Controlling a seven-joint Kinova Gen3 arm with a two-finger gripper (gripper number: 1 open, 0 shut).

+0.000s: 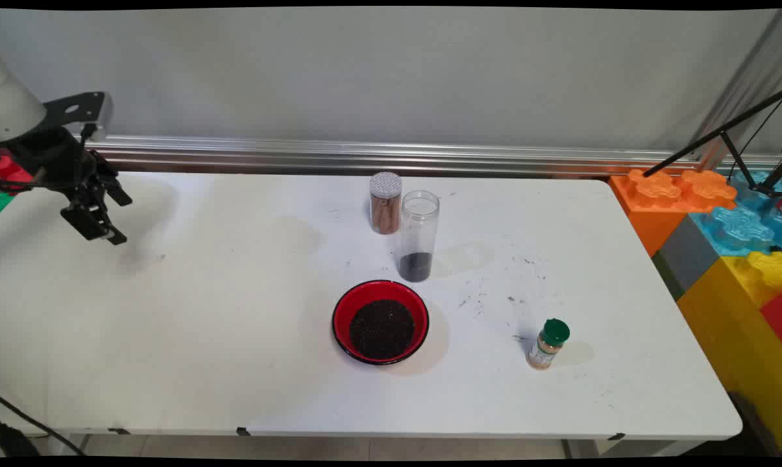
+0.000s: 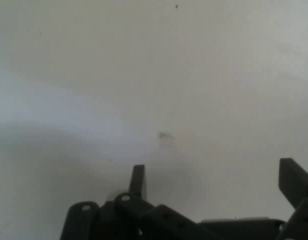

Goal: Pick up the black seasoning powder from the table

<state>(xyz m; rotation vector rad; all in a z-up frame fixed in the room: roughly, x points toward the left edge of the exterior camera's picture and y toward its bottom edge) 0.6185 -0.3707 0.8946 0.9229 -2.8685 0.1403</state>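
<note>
My black gripper (image 1: 105,224) hangs above the table's far left part, open and holding nothing. The hand view shows its two fingers spread wide apart around the gripper's middle (image 2: 216,175), with only bare white tabletop and a small dark smudge (image 2: 165,136) below. The nearest things stand well to the right: a red bowl (image 1: 380,322) filled with dark grains, a tall clear jar (image 1: 418,235) with a little of the dark grains at its bottom, and behind it a brown spice jar (image 1: 385,203) with a perforated lid.
A small spice bottle with a green cap (image 1: 548,344) stands at the front right. Large orange, blue and yellow toy blocks (image 1: 721,220) are stacked beyond the table's right edge. A metal rail (image 1: 365,155) runs along the wall behind the white table (image 1: 202,363).
</note>
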